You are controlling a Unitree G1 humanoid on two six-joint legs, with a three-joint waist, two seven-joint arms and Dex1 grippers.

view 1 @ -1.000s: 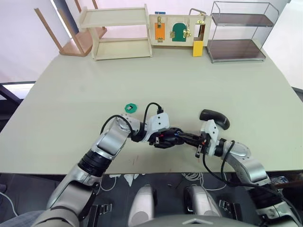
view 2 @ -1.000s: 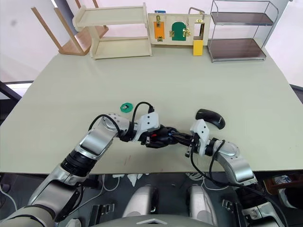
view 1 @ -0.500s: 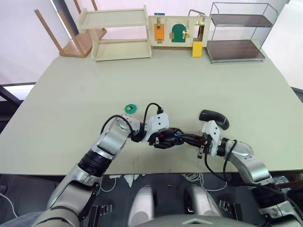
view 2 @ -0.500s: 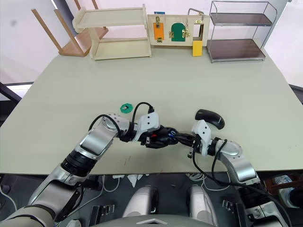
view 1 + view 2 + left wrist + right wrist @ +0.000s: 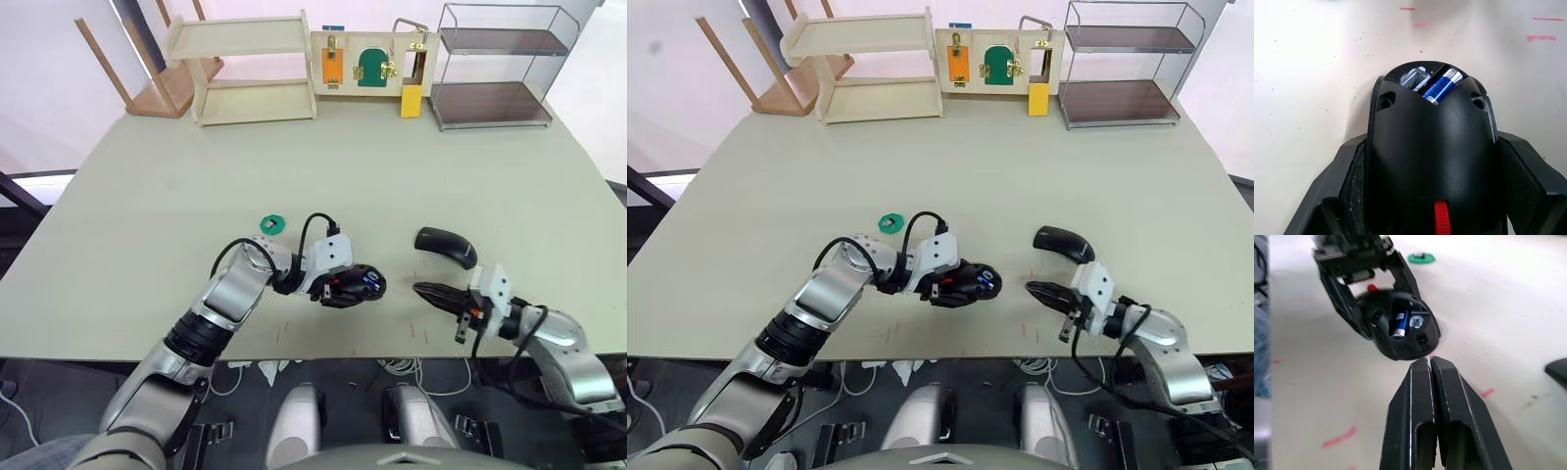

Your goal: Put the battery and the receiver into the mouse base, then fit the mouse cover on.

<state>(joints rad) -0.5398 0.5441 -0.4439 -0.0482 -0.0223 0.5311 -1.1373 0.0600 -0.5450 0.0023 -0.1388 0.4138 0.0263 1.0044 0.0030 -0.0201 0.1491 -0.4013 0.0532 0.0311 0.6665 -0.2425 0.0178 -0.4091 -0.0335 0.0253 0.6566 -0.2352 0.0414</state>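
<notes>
Receiver: not identifiable w/ certainty; a pale metal part beside the battery [image 5: 1439, 87] in the left wrist view is too unclear to name. Mouse base [image 5: 355, 285] lies lower centre of the head view, its rear half covered by the left gripper [image 5: 338, 286]; in the left wrist view the base's lower end is cut off by the frame edge.

Left gripper: fingers clamped on both sides of the mouse base, holding it on the table [image 5: 147, 196].

Right gripper [image 5: 423, 290]: lower right of head view, fingers pressed together, empty, tip aimed at the base but apart from it.

Battery: seated in the base's hollow, blue body w/ pale tip; long axis runs diagonally to the base's length.

Mouse cover [image 5: 445, 245]: on the table, centre-right, just above the right gripper, arched side up, long axis slanting down to the right. Green ring [image 5: 272, 224] lies upper left of the base.
</notes>
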